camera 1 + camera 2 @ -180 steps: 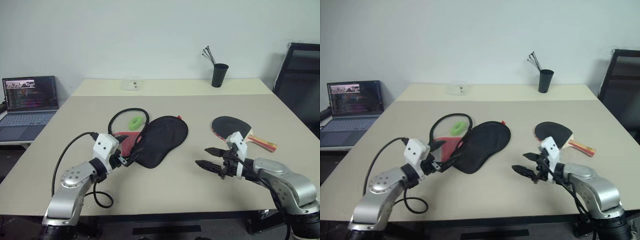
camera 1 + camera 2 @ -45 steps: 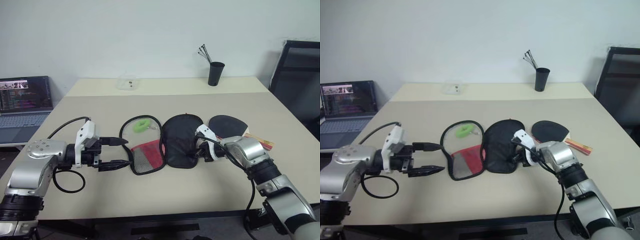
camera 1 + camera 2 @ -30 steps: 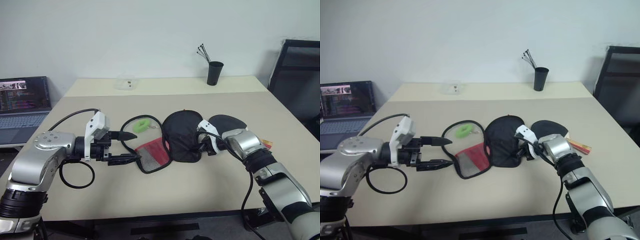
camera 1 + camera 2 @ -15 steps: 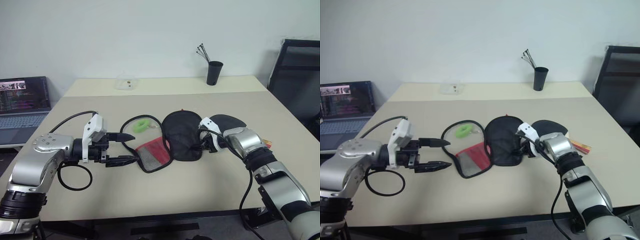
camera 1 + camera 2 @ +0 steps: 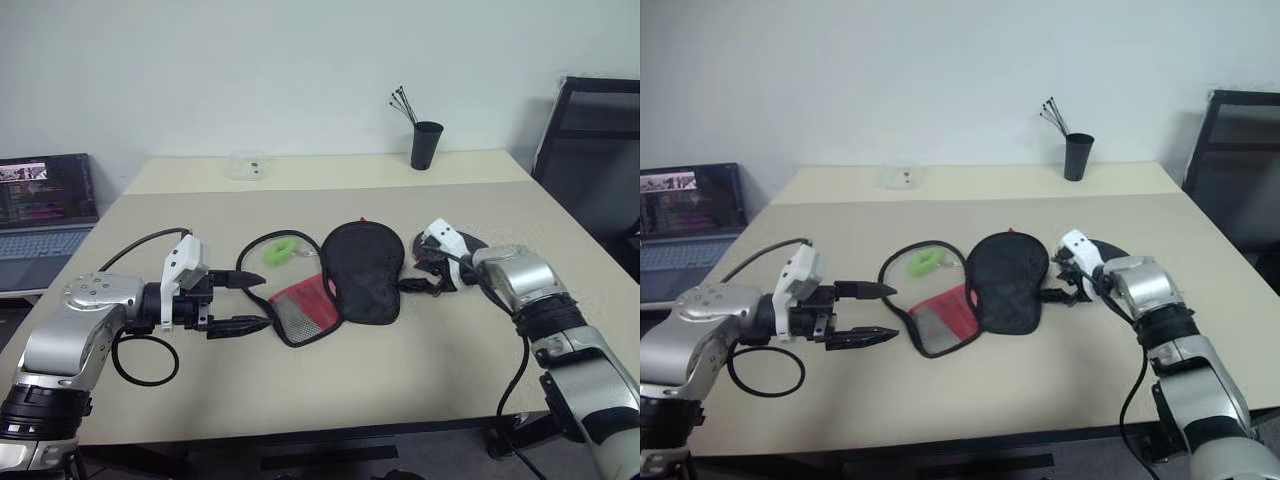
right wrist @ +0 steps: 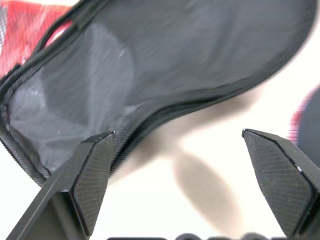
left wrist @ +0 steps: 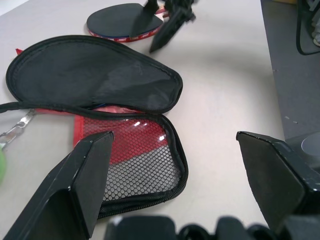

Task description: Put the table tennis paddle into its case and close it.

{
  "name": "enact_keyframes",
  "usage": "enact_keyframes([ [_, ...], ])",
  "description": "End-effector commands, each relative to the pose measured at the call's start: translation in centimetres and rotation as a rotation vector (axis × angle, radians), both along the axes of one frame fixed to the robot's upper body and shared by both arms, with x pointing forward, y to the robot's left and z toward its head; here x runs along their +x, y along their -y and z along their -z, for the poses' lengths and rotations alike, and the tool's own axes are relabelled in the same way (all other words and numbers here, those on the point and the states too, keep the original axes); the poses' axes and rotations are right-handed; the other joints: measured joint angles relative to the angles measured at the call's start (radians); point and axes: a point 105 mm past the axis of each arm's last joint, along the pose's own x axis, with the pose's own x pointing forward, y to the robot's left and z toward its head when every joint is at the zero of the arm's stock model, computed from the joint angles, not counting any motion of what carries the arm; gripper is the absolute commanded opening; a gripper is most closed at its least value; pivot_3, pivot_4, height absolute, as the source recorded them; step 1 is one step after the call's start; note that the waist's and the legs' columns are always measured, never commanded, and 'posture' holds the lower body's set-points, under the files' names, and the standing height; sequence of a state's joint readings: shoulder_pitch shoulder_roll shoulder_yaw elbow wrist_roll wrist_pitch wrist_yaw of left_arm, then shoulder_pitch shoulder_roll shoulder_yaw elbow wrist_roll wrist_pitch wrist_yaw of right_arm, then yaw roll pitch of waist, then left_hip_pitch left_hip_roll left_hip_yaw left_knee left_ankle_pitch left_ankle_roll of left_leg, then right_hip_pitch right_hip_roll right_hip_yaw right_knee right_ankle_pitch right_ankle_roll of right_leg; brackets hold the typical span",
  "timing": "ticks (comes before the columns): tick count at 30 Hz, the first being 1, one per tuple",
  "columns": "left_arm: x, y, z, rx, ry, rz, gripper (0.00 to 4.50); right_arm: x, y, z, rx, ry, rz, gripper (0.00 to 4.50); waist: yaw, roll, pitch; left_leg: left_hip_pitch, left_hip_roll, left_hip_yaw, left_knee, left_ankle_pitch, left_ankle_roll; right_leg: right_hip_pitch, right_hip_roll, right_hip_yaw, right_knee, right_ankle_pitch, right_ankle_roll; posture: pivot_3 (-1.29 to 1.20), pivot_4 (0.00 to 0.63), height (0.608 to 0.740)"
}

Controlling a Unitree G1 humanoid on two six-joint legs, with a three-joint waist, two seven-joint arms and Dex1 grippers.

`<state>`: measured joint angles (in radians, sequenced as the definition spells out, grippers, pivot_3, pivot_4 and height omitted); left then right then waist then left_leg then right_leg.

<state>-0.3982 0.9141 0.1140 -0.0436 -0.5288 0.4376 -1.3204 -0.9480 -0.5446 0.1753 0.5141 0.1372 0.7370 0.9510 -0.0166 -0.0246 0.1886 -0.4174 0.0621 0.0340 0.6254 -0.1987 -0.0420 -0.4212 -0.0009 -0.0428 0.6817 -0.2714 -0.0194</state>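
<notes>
At the far left, off the worktop, an open dark laptop point(image 5: 45, 205) stands with its screen lit. The wide beige worktop point(image 5: 330, 390) carries everything else.

The left gripper point(image 5: 240, 298) hovers low over the worktop's left part, pointing toward the case; its two black fingers point(image 7: 82, 172) are spread wide apart with nothing between them. A black cable loop point(image 5: 140, 358) hangs beneath that arm.

Just beyond the fingertips lies the paddle-shaped black fabric zip case point(image 5: 362, 270), unzipped and folded open. The nearer half shows a red panel and grey mesh pocket point(image 5: 305, 308) inside a black zipper rim; the other half is a plain black fabric flap lying flat beside it, with a small red tab at its far tip. Inside the zipper rim of the case's mesh half sits a small bright green object point(image 5: 279, 251).

Right of the case, the right gripper point(image 5: 1070, 282) is near the edge of the black flap, clear of it. Its black fingers point(image 6: 95, 172) are wide open and empty; from its wrist the flap's edge lies under one finger and bare worktop under the gap.

The table tennis paddle with round black rubber blade and red edge point(image 7: 124, 22) lies flat on the worktop just beyond the right gripper, outside the case.

Toward the back stand a small clear plastic box point(image 5: 245, 166) and a black cup holding thin black sticks point(image 5: 424, 145). A black chair point(image 5: 590, 150) stands at the far right.
</notes>
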Motion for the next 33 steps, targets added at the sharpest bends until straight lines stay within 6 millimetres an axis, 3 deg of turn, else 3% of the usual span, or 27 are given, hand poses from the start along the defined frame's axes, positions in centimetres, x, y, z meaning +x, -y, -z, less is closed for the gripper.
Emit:
enact_keyframes([
  [1, -0.1, -0.2, -0.7, -0.003, 0.042, 0.001, 4.31, -0.5, 0.7, -2.9, 0.066, 0.086, 0.014, 4.49, 0.000, 0.000, 0.000, 0.000, 0.000, 0.000, 0.000, 0.000, 0.000, 0.000, 0.000, 0.000, 0.000, 0.000, 0.000, 0.00, 0.150, 0.740],
  [4, 0.0, -0.3, -0.8, -0.010, 0.047, -0.004, 4.31, -1.5, 1.2, -3.6, 0.107, 0.106, 0.021, 4.49, 0.001, 0.000, 0.000, 0.000, 0.000, 0.000, 0.000, 0.000, 0.000, 0.000, 0.000, 0.000, 0.000, 0.000, 0.000, 0.00, 0.150, 0.740],
  [9, 0.0, 0.7, -1.3, -0.042, 0.062, 0.014, 4.31, -4.7, 1.5, -3.8, 0.171, 0.131, -0.031, 4.49, 0.008, 0.000, 0.000, 0.000, 0.000, 0.000, 0.000, 0.000, 0.000, 0.000, 0.000, 0.001, 0.000, 0.000, 0.000, 0.00, 0.150, 0.740],
  [14, 0.7, 1.8, -2.2, -0.061, 0.108, 0.021, 4.31, -6.0, 4.0, -2.9, 0.165, 0.134, 0.076, 4.49, 0.013, 0.000, 0.000, 0.001, 0.000, 0.001, 0.001, 0.000, 0.000, 0.001, 0.001, 0.001, 0.000, 0.000, 0.000, 0.00, 0.150, 0.740],
  [17, 1.6, 3.1, -3.4, -0.098, 0.150, 0.015, 4.31, -6.1, 7.3, -2.5, 0.142, 0.141, 0.214, 4.49, 0.015, 0.000, 0.000, 0.000, -0.001, 0.001, 0.002, 0.000, 0.000, 0.001, 0.001, 0.001, 0.000, 0.001, 0.000, 0.00, 0.150, 0.740],
  [23, 2.1, 4.6, -4.5, -0.130, 0.162, 0.064, 4.31, -5.6, 10.9, -2.0, 0.083, 0.159, 0.347, 4.49, 0.009, 0.000, 0.000, 0.001, -0.001, 0.002, 0.002, 0.000, 0.000, 0.001, 0.002, 0.003, 0.000, 0.001, 0.001, 0.00, 0.150, 0.740],
  [33, 2.4, 5.7, -3.7, -0.115, 0.134, 0.122, 4.31, -2.1, 14.5, -1.8, -0.064, 0.192, 0.380, 4.49, -0.002, 0.000, 0.000, 0.002, 0.000, 0.003, 0.002, 0.000, 0.000, 0.001, 0.004, 0.005, 0.000, 0.001, 0.000, 0.00, 0.150, 0.740],
])
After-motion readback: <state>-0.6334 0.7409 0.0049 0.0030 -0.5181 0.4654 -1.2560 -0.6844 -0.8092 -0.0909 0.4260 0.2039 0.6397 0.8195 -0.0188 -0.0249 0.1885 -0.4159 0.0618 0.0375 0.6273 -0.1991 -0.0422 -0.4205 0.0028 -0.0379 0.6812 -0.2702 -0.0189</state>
